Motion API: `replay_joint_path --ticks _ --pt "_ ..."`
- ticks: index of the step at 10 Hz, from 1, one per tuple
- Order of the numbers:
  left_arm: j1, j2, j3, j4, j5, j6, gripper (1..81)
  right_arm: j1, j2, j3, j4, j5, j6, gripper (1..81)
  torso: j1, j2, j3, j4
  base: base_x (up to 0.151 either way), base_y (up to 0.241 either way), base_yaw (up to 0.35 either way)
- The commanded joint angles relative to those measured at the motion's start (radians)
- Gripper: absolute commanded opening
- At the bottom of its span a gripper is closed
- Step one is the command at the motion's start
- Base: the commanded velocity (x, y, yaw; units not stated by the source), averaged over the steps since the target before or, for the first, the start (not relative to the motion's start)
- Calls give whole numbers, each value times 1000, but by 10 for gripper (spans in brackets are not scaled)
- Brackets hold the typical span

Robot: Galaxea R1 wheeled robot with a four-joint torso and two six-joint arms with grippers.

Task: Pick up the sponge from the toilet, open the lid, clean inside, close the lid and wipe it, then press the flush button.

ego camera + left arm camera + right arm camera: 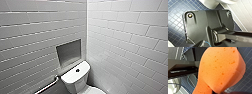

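Right gripper (217,92) is looking clamped on the sponge (220,68) near one end, holding it over the blue floor tiles (245,83). Left gripper: can't tell open or closed. Toilet (75,78) is sitting at 6 o'clock in head view, with the flush button (77,70) mid tank top and the grab bar (47,86) at 7. Risks: the end-grip is letting the sponge fold or slip under scrub pressure, and head view is barely catching the bowl, so lid work is going near-blind. No brand or text is reading anywhere.
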Motion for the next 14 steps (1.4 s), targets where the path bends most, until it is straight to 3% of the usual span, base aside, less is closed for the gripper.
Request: replay_joint_path --ticks 1,4,5,7,11,14 --pt "-195 -179 254 -43 81 -2 811 22 -5 2 -11 -28 3 10 0 0 -33 0 0 0 0" --pt "-337 -264 371 -130 143 -2 811 25 -6 2 -11 -28 3 10 0 0 -76 0 0 0 0" --pt "-383 -282 402 -155 158 -2 811 26 -6 2 -11 -28 3 10 0 1 -58 0 0 0 0" --pt "-465 -303 448 -199 173 -2 811 29 -6 2 -11 -28 3 10 0 1 -72 0 0 0 0" --pt "-618 -307 456 -277 239 -2 811 33 -4 2 -13 -28 3 10 1 2 -72 0 0 0 0" --pt "-756 -290 463 -339 262 -2 811 36 3 2 -13 -25 3 10 1 2 -123 0 0 0 0"
